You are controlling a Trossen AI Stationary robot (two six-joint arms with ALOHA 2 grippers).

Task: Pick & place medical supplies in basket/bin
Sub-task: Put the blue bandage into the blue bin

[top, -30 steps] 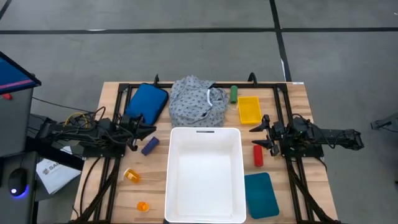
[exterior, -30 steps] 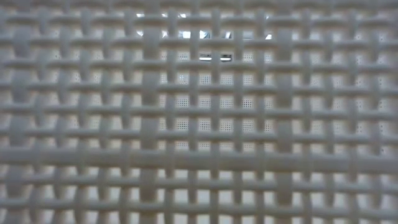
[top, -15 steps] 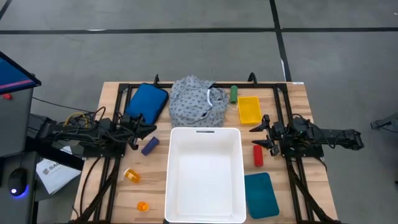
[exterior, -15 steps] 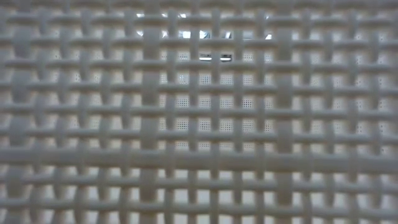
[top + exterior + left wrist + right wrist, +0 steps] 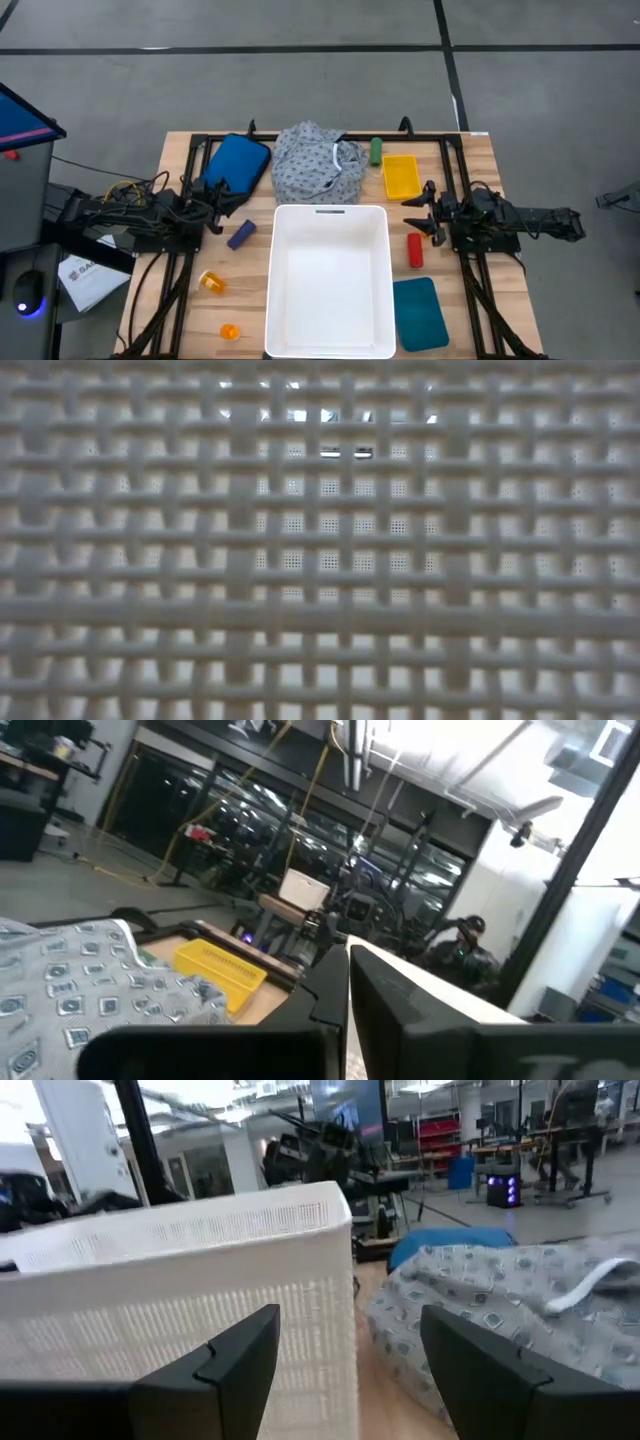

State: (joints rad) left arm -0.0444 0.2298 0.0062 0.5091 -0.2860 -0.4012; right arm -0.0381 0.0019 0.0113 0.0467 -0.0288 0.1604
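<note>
Grey concrete floor surrounds a wooden table [image 5: 150, 300] whose middle carries a white woven basket [image 5: 330, 280], empty, its weave filling the whole low view. At the right of the high view the right gripper [image 5: 425, 212] hangs high over the table with its fingers part open and nothing between them, well above and a little behind a red cylinder [image 5: 414, 249] that lies by the basket's right wall; its wrist view shows the two fingers [image 5: 225, 1355] well apart, the basket wall on one side and the garment on the other. At the left the left gripper [image 5: 222, 200] sits over the lower edge of a blue pouch [image 5: 238, 163]; I cannot tell how its fingers stand. Just below it lies a purple cylinder [image 5: 240, 235], tilted. A grey-white dotted fabric garment [image 5: 318, 165] lies crumpled at the top centre, touching the basket's far rim, with a white cord on its right side. Right of it stands a green cylinder [image 5: 376, 151], then a shallow yellow tray [image 5: 400, 176]. Two orange pill bottles lie in the lower left, one [image 5: 212, 282] beside the basket, the other [image 5: 230, 331] near the front edge. A teal pad [image 5: 419, 312] lies at the lower right. Bare wood shows around the bottles and between the red cylinder and the pad.
</note>
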